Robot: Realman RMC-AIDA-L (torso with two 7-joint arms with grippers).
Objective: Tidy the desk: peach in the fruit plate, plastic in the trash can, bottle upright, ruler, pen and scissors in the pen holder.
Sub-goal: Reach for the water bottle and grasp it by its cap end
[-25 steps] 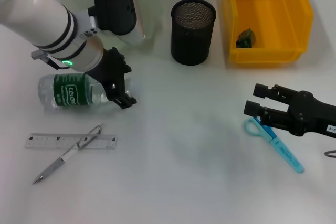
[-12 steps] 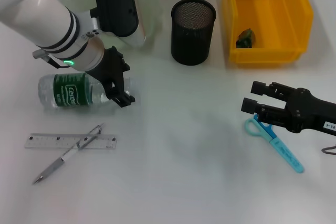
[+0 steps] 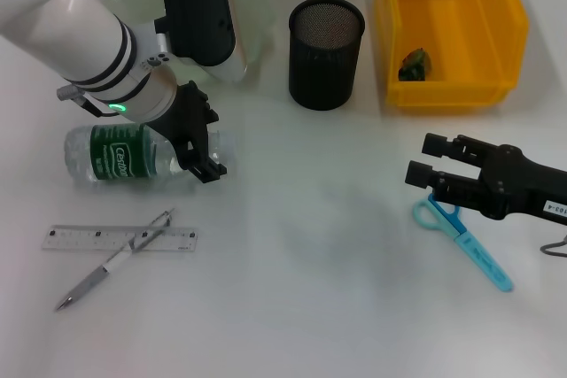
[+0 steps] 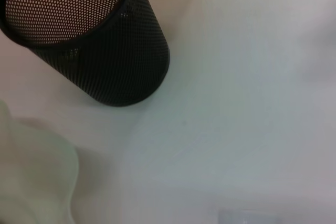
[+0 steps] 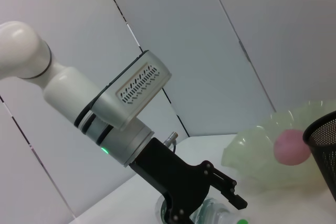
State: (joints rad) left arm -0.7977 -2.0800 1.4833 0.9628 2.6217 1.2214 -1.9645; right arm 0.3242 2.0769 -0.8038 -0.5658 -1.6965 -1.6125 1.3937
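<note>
Left tool (image 3: 202, 143) straddles the neck end of the water bottle (image 3: 124, 154), which lies on its side at mid-left of the head view on the table (image 3: 310, 245); the fingers have not clamped. To right it well, seat the grip squarely near the cap, pivot about the base, and release only once it stands. Right tool (image 3: 427, 174), fingers spread and holding nothing, hovers well above the table near the scissors (image 3: 461, 238) at right.
</note>
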